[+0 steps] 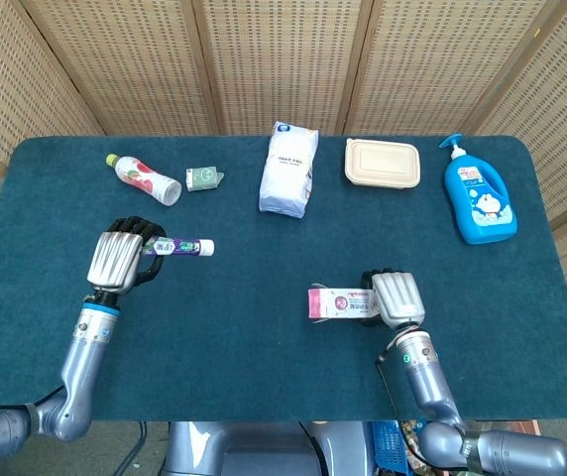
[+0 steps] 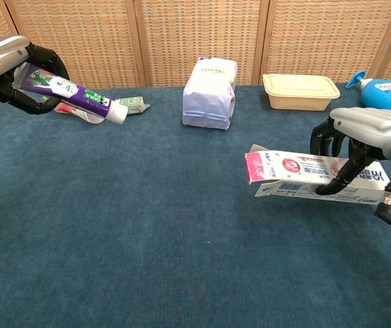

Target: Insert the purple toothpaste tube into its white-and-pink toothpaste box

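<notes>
Woven screens [image 1: 283,59] back a blue-carpeted worktop [image 1: 264,337]. At 12 o'clock: bag [image 1: 287,170], lunchbox [image 1: 383,162], soap bottle [image 1: 478,194]. Left hand [image 1: 117,260] grips toothpaste [image 1: 182,247]; right hand [image 1: 395,297] grips box [image 1: 339,303].

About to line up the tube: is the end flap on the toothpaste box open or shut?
Open. In the chest view the pink flap at the left end of the toothpaste box stands away from it; the opening itself is not visible.
</notes>
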You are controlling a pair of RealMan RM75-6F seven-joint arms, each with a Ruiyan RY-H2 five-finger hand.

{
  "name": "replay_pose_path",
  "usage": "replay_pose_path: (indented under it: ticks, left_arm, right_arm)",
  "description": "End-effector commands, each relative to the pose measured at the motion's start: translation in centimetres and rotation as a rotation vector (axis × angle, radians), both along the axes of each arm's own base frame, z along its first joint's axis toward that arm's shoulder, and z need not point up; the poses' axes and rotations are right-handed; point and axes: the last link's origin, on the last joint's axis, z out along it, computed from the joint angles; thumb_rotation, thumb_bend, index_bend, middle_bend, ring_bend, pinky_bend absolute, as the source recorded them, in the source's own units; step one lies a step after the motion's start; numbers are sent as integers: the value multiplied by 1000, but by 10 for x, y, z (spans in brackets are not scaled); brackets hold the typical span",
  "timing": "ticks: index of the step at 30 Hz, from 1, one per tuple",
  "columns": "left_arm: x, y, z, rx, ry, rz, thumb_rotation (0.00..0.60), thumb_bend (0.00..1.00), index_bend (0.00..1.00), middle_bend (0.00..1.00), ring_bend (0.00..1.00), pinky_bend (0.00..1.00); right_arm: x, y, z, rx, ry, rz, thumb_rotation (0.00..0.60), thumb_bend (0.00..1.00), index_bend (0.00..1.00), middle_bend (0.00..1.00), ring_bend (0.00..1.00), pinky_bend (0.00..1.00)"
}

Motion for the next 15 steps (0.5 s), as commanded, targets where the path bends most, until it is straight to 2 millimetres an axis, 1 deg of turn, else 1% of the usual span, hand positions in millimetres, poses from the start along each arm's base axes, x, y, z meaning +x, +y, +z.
replay_pose_path:
  ticks: [1, 8, 12, 15]
  left_arm:
    - [5, -3, -2, -7, -18, -13, 600, 548, 831, 408, 259, 251]
    - [21, -12, -11, -35, -84, -58, 600, 550, 830, 408, 259, 251]
    - [33, -18, -20, -62, -146, -84, 600, 549, 830, 408, 259, 250]
    - [40, -22, -26, -76, -157, -102, 600, 549, 830, 408, 259, 251]
  right_arm:
    - [3, 1, 1, 3, -10, -1, 600, 126, 584, 467, 395, 445]
    - [11, 3, 2, 13, -36, -1, 600, 129, 584, 467, 395, 447]
    - [17, 5, 0, 23, -63, -7, 600, 131, 586, 468, 397, 449]
    - [21, 5, 0, 27, -76, -8, 600, 132, 589, 473, 399, 451]
